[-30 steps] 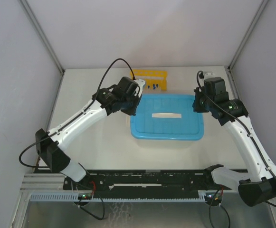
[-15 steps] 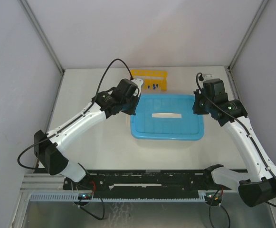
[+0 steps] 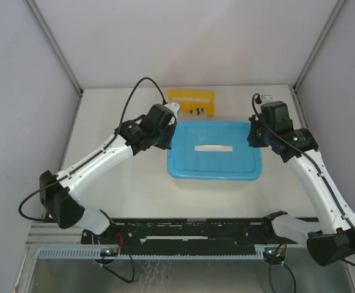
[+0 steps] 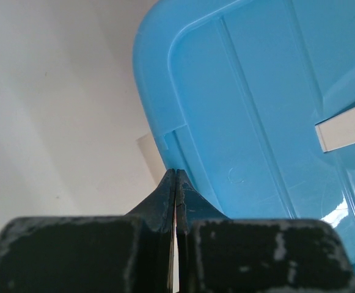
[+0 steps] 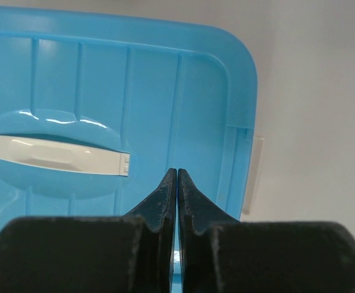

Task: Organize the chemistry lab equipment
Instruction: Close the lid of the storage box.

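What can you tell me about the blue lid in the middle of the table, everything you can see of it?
The blue lid is a glossy plastic rectangle with rounded corners, ribbed panels and a white handle set in a central recess. It lies flat and closed on a whitish tub, of which only an edge shows. Both shut grippers, left and right, hover over opposite ends; contact is unclear.

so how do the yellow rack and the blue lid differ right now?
The yellow rack is much smaller than the blue lid. The rack sits at the table's far edge with no arm over it; the lid lies mid-table between both grippers, left and right, each with fingers shut. The lid has a white handle; the rack shows none. Both are plastic and rectangular.
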Robot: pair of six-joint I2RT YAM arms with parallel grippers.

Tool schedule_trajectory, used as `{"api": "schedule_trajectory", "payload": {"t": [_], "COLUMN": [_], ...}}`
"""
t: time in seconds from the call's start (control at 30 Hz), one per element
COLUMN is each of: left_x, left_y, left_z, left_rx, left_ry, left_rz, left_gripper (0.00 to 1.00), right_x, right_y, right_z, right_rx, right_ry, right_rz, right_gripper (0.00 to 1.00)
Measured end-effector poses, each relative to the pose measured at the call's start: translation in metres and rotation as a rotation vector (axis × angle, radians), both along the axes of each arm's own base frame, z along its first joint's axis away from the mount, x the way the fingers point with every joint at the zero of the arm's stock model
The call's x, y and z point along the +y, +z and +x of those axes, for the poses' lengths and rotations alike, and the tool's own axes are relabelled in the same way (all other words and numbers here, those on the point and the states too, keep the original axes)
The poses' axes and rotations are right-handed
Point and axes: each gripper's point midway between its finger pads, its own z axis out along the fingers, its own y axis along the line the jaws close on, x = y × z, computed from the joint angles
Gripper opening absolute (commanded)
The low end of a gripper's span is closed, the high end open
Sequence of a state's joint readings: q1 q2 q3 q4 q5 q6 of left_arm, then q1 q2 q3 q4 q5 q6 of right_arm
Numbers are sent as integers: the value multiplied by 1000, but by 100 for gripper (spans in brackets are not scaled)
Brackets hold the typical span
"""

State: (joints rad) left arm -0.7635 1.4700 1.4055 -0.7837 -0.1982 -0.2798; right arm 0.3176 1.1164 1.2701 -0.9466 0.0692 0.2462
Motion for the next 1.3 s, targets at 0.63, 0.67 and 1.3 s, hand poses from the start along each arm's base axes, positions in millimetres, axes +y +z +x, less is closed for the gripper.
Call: {"api": "schedule_trajectory", "payload": {"t": [0.63, 0.67, 1.3], "left_x": [0, -3, -27], "left_y": [60, 66, -2], "left_z": [-19, -20, -17], "left_rx": [-2, -12, 108], "left_ry": [-30, -39, -82], "left_rz": [30, 18, 139], "left_gripper": [2, 2, 0], "right_x": [1, 1, 0], "right_y": [0, 0, -9], "right_z": [0, 0, -3], "right_rx": [0, 0, 20], "right_ry": [5, 5, 4], "right_rz": [-1, -1, -6], "right_gripper": [0, 0, 0]}}
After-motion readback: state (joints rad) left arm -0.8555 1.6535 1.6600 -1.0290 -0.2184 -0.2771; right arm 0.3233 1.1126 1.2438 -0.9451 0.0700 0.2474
